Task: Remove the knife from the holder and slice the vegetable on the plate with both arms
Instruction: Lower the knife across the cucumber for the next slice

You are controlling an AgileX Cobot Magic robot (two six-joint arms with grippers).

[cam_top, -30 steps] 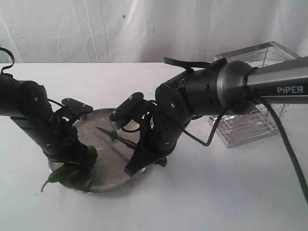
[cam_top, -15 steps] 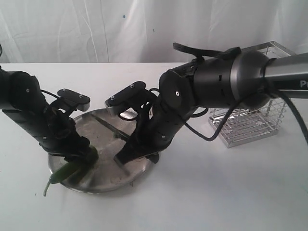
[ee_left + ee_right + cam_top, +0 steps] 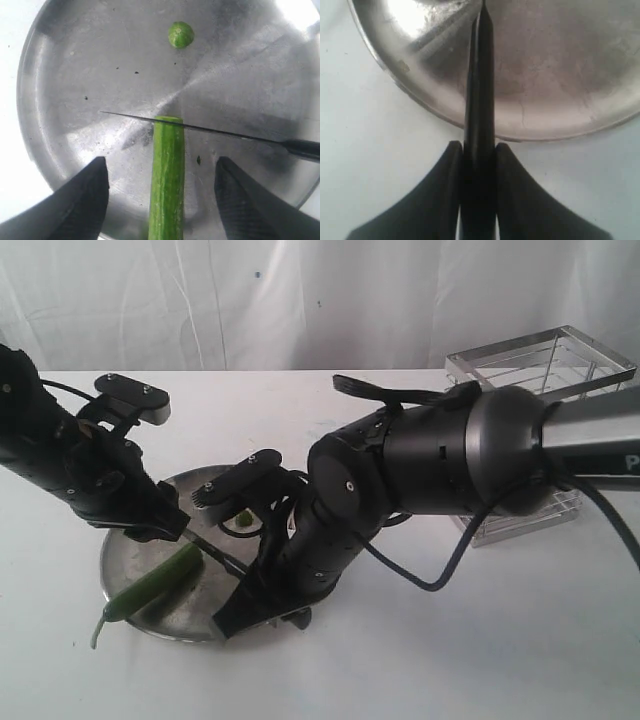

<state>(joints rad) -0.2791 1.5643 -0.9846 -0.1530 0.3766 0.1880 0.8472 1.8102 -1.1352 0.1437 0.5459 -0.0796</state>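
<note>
A white table [image 3: 480, 640] before a pale draped backdrop [image 3: 300, 300] carries the whole arrangement. The vegetable [image 3: 167, 175], a slender green piece with a freshly cut flat end, lies in the plate [image 3: 50, 75], a round dull steel dish. In the exterior view its thin stem reaches over the near left rim toward the table. A small round cut-off piece [image 3: 180, 34] also lies in the plate, well apart from the main length and on the far side of the blade. The knife [image 3: 210, 131] is held with its thin dark blade edge-down across the dish, crossing right at the vegetable's cut end. Its black handle runs out over the rim into the right gripper [image 3: 478, 147], whose two fingers are clenched on it from both sides. The left gripper [image 3: 161, 160] hangs over the plate with its jaws released. One finger stands on either side of the vegetable, with bare steel showing between each finger and the green skin. The holder [image 3: 540, 365], a shiny wire basket with a flat rim, stands on the table at the right of the exterior view, well apart from the plate and partly hidden behind the right arm [image 3: 420, 460].
</note>
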